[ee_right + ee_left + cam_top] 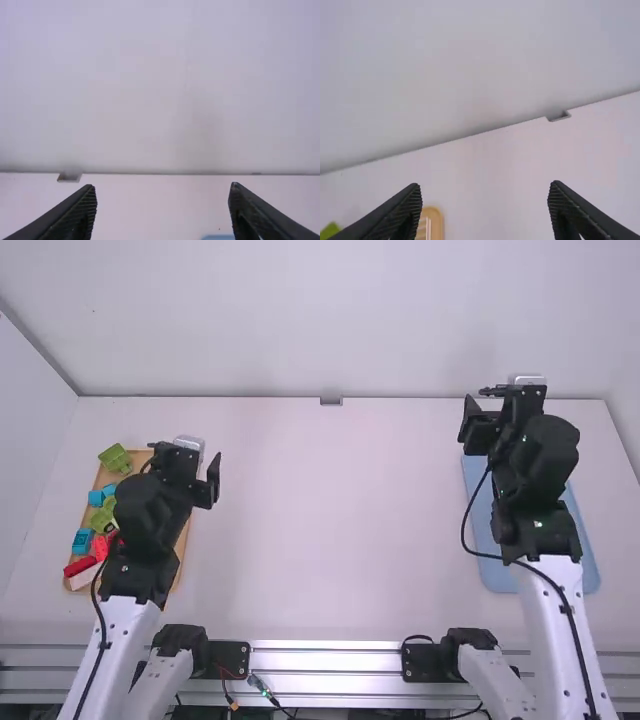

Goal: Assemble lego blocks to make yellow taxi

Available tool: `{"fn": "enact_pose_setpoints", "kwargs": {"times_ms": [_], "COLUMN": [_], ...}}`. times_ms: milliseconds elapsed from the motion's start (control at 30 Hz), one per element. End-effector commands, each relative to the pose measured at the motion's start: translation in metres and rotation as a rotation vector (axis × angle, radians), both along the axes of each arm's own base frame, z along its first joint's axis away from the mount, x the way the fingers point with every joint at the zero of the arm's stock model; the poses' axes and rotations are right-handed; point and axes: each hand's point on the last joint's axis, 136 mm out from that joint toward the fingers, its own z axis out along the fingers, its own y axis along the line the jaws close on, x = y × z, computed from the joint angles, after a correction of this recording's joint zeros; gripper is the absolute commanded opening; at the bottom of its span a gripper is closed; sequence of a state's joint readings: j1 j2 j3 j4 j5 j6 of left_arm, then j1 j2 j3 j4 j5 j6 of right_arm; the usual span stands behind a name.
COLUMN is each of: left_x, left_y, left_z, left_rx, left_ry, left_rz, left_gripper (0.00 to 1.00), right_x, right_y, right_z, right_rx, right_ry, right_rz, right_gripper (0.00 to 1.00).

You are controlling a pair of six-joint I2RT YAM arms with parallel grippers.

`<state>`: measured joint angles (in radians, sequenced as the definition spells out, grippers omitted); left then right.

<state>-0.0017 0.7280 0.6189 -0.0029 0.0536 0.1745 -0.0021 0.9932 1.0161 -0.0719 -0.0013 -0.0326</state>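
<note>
My left gripper is above the right part of a wooden tray at the table's left; in the left wrist view this gripper stands open, nothing between its fingers. The tray holds loose blocks: a green block, blue blocks, a red block and a white one. The arm hides part of the tray. My right gripper is over the far end of a blue mat at the right; the right wrist view has this gripper open and holding nothing.
The white table spreads between the two arms. White walls rise behind it and at the left side, and a small grey bracket sits at the back edge. A metal rail runs along the front.
</note>
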Motion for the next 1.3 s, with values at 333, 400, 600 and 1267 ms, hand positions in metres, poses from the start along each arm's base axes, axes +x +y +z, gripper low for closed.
{"fn": "enact_pose_setpoints", "kwargs": {"times_ms": [333,400,600,1267], "left_x": [-0.042,-0.046,-0.056,-0.066], "left_y": [0.01,0.01,0.01,0.01], "left_z": [-0.059,-0.067,-0.096,-0.128], "left_rx": [-0.159,-0.159,-0.159,-0.163], "left_ry": [-0.009,-0.009,-0.009,-0.08], "left_rz": [0.09,0.09,0.09,0.085], "left_gripper": [0.37,0.34,0.22,0.0], "right_x": [-0.054,-0.061,-0.081,-0.114], "right_y": [0.001,0.001,0.001,0.001], "right_z": [-0.027,-0.034,-0.063,-0.152], "right_rx": [0.032,0.032,0.032,0.032], "right_ry": [-0.081,-0.081,-0.081,-0.081], "right_rz": [-0.003,-0.003,-0.003,-0.003], "right_gripper": [0.41,0.37,0.24,0.0]}}
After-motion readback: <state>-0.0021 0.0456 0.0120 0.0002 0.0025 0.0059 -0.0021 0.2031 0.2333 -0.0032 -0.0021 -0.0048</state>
